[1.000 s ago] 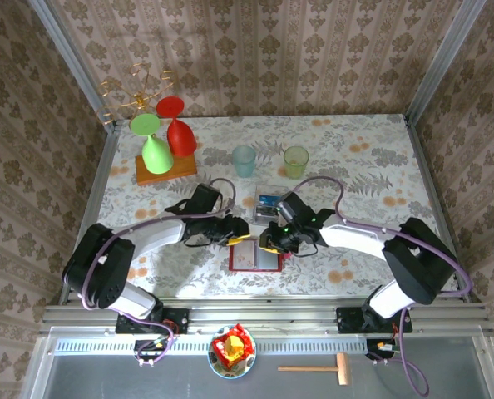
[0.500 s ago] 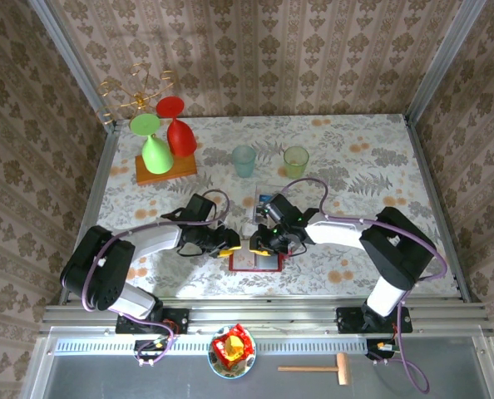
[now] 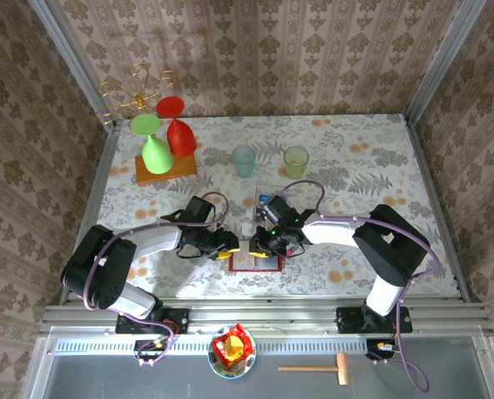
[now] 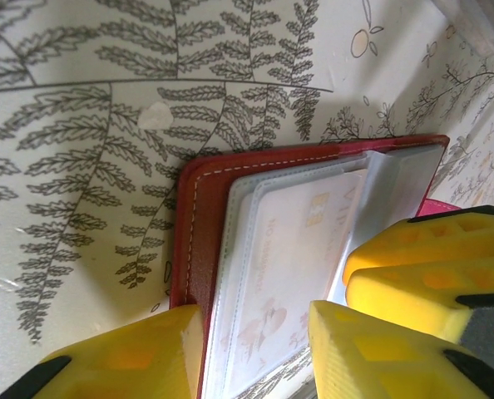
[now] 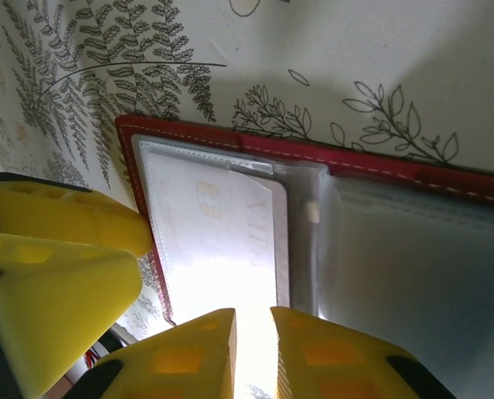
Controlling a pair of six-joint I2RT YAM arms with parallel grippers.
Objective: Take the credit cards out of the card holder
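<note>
the red card holder lies open toward the 6 o'clock edge of the table. i have the left gripper at its 10 o'clock corner, fingers apart and straddling the red cover; i judge this pins the holder down. the right gripper, over its middle, is nearly closed and seems to be pinching the near edge of the pale pink card, which sits mostly in its clear pocket, ready to slide out.

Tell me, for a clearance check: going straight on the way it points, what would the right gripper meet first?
Most likely the pale plastic card tucked in the red folding card holder, directly ahead of the right gripper; glare hides whether they touch.
</note>
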